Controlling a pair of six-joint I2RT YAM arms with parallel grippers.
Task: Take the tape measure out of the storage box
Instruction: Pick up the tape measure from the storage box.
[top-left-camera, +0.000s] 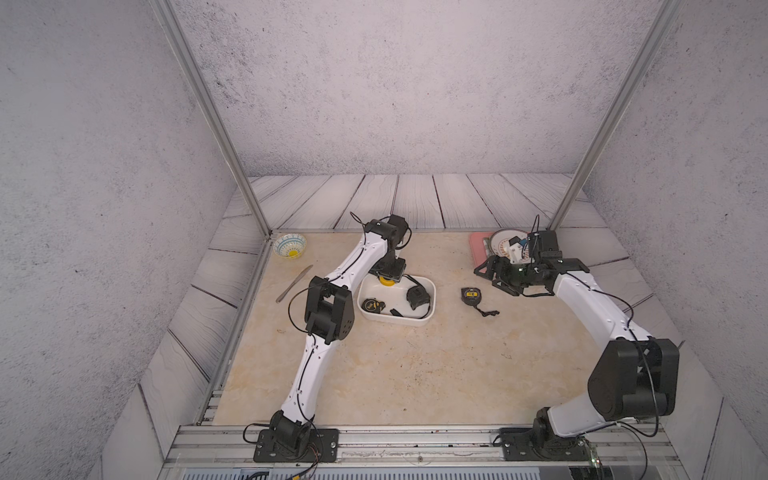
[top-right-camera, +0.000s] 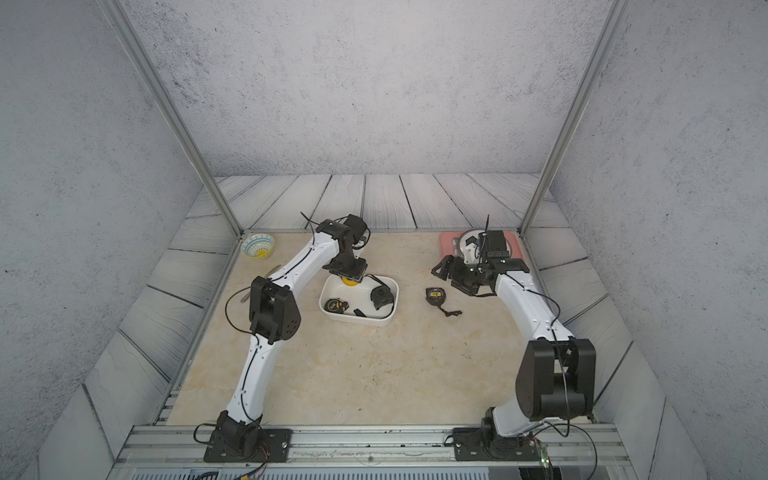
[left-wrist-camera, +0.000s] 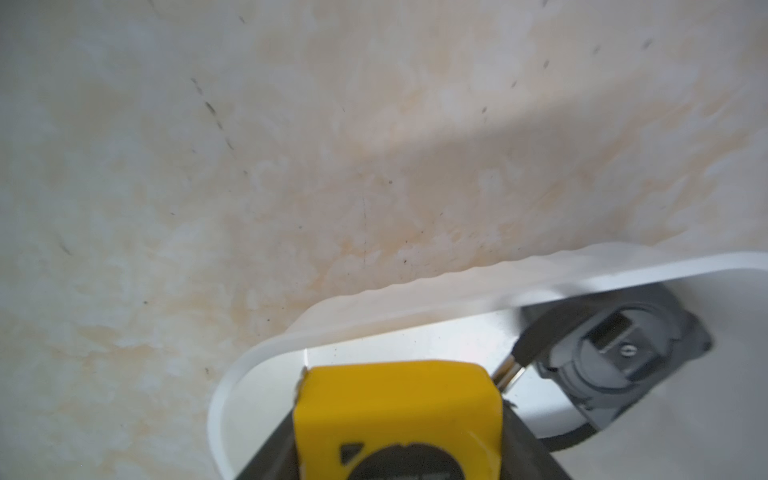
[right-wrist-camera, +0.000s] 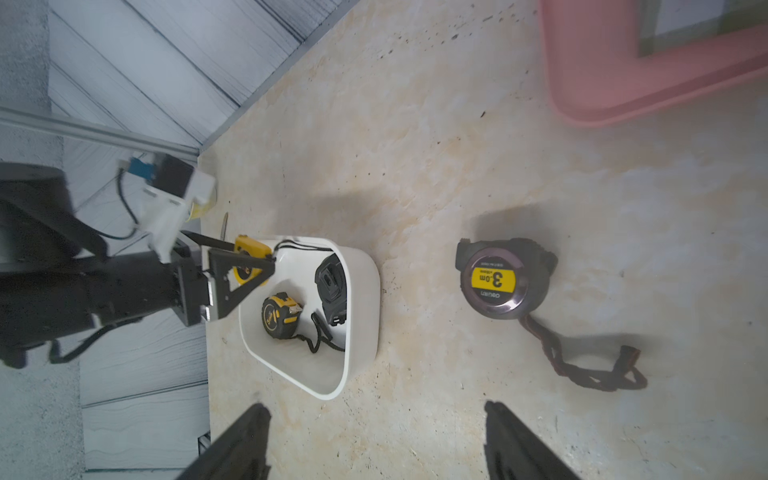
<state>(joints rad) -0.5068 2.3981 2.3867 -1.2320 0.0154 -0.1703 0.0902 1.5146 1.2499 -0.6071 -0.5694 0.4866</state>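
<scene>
Starting nearest, the storage box (right-wrist-camera: 365, 299) held a black-and-yellow tape measure (top-left-camera: 371, 305) at its near left and a dark grey tape measure (top-left-camera: 417, 296) at its right. At its far left corner the left gripper (right-wrist-camera: 251, 257) was clamped on a yellow tape measure (left-wrist-camera: 395, 399), within the rim. A loose tape measure (top-left-camera: 471, 294) lay on the table (top-left-camera: 415, 374) beside the box. The right gripper (right-wrist-camera: 374, 440) hung released, empty. Farthest, a pink tray (right-wrist-camera: 602, 95) carried a round plate (top-left-camera: 500, 245)
</scene>
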